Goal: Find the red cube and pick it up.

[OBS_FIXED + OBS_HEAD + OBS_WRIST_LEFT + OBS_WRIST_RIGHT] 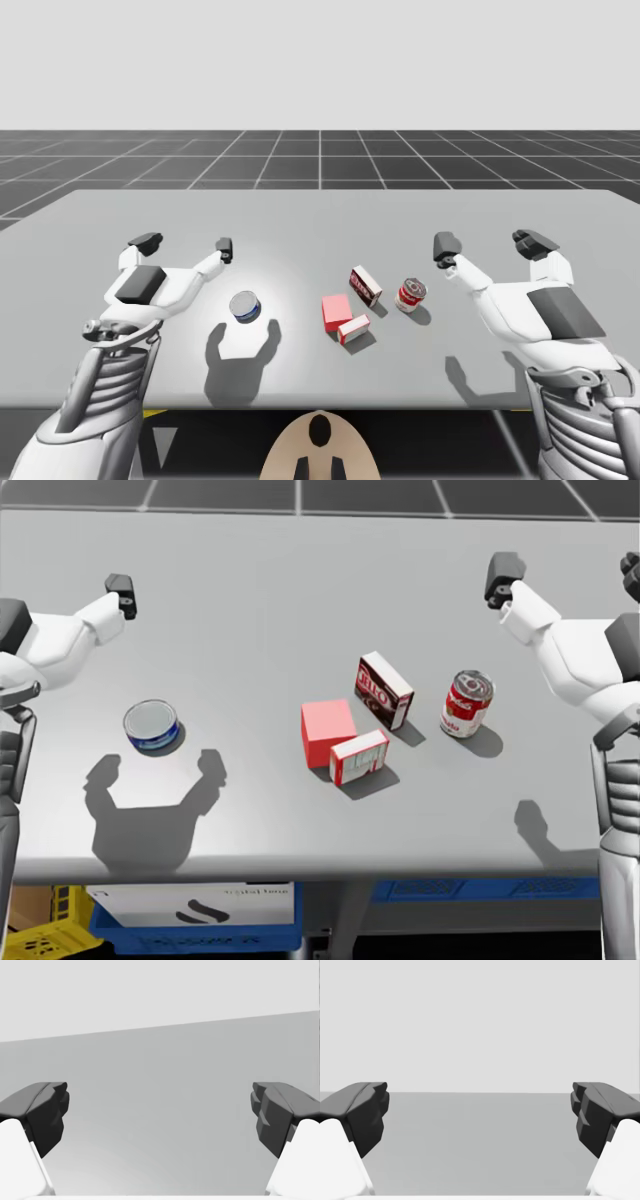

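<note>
**On grey tabletop (120, 215), solid red cube (336, 312) ungripped**

High view: my left gripper (186, 246) and right gripper (490, 244) hang spread wide, empty, flanking it. Head view — a small red-and-white box (359, 757) hides its near corner; outer fingers (632, 572) cut off. Wrist views: jaws spread, tabletop ahead.

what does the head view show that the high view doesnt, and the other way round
Head view adds: a blue crate and a yellow crate under the table. High view adds: the horizon and both pairs of open jaws whole. Shared: red cube, blue tin, red can, dark box, red-white box, all untouched.
</note>
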Controlling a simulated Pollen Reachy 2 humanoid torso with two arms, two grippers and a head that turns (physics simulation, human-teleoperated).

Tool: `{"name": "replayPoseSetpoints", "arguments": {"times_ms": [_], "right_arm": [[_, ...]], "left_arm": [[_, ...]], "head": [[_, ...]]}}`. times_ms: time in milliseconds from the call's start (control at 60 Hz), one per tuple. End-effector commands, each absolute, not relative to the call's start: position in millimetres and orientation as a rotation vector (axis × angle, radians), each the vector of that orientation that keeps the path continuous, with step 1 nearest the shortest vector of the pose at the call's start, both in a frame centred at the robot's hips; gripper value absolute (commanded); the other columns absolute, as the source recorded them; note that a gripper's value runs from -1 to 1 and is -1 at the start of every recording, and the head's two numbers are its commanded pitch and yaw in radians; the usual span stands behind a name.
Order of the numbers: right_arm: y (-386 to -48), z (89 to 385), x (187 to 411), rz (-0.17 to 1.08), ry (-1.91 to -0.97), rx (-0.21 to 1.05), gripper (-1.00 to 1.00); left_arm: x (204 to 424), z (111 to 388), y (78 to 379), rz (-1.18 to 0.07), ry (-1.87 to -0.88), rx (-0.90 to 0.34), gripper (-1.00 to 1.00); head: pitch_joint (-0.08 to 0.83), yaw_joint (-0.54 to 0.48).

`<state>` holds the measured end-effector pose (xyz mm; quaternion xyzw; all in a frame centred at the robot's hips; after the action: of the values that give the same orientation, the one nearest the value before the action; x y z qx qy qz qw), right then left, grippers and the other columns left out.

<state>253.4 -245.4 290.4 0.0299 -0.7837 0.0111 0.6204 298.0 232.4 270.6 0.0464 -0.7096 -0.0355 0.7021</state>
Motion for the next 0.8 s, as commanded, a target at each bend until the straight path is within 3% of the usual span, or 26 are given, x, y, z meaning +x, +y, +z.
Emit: {"name": "replayPoseSetpoints", "arguments": {"times_ms": [17, 200, 500, 517, 800], "right_arm": [[-245, 290, 254, 0.023, -1.802, 0.069, -1.00], [-245, 290, 254, 0.013, -1.796, 0.072, -1.00], [-246, 290, 255, 0.007, -1.799, 0.067, -1.00], [-246, 290, 256, 0.007, -1.798, 0.067, -1.00], [-247, 290, 257, 0.003, -1.795, 0.070, -1.00]], "left_arm": [[298, 271, 231, -0.084, -1.576, 0.098, -1.00], [293, 275, 222, -0.168, -1.534, 0.008, -1.00], [289, 259, 200, -0.538, -1.288, -0.271, -1.00], [288, 256, 197, -0.599, -1.247, -0.308, -1.00], [287, 232, 166, -0.877, -1.082, -0.426, -1.00]], "head": [[0.715, -0.05], [0.693, -0.05], [0.689, -0.05], [0.689, -0.06], [0.701, -0.06]]}}
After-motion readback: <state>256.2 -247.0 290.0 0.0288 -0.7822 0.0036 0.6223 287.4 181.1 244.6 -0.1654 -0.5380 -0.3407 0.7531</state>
